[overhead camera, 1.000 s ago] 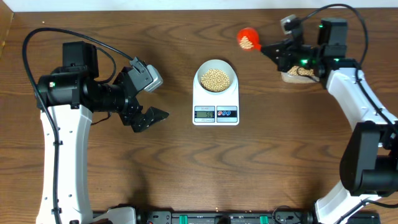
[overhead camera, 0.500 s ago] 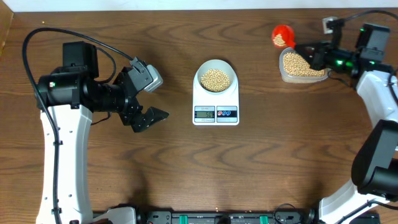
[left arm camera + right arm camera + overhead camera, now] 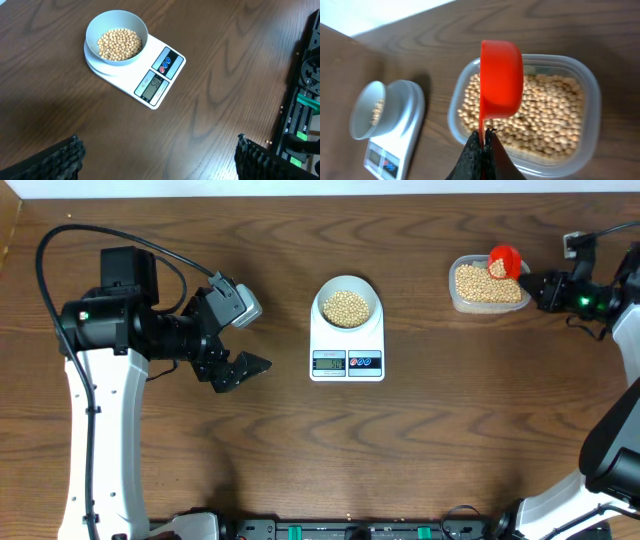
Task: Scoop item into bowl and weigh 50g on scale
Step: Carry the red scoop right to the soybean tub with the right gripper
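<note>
The pale bowl [image 3: 347, 303] [image 3: 116, 37] [image 3: 367, 110] sits on the white scale [image 3: 347, 352] [image 3: 159, 80] [image 3: 395, 140] mid-table, partly filled with beige beans [image 3: 346, 307] [image 3: 119, 44]. My right gripper [image 3: 537, 284] [image 3: 483, 135] is shut on the handle of a red scoop [image 3: 504, 262] [image 3: 500, 80], which is held upright over the clear tub [image 3: 488, 284] [image 3: 590, 100] of beans [image 3: 545, 115]. My left gripper [image 3: 240, 368] [image 3: 157, 150] hangs open over bare wood left of the scale, holding nothing.
A black rail with connectors [image 3: 350, 530] [image 3: 305, 100] runs along the table's front edge. The tub stands near the table's far right edge.
My right gripper has carried the red scoop rightward from near the scale to above the tub, and the scoop has stayed upright. The left arm has not moved.
</note>
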`<act>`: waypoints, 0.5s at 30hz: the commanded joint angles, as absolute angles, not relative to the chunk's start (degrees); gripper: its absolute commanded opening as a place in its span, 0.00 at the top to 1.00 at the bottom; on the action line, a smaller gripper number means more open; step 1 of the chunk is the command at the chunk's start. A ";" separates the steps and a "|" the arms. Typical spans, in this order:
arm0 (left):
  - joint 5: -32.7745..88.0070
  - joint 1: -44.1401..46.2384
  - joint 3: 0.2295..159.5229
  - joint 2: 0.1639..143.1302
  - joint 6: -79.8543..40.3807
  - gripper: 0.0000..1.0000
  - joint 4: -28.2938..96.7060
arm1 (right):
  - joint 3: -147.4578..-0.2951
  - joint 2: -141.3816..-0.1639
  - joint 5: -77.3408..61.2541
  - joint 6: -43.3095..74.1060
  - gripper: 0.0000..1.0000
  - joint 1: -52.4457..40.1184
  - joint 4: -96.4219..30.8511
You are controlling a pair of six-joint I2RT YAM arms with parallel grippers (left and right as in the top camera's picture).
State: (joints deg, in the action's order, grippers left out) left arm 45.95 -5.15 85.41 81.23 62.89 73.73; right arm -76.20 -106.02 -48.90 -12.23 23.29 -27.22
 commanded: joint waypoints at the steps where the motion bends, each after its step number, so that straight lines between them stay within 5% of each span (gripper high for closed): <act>1: 45.80 -5.30 85.08 81.23 63.42 0.02 74.11 | -76.05 -105.49 -46.41 -15.92 0.99 23.03 -27.07; 15: 45.80 -5.30 85.08 81.23 63.42 0.02 74.11 | -76.05 -101.36 -30.59 -20.88 0.99 17.74 -29.28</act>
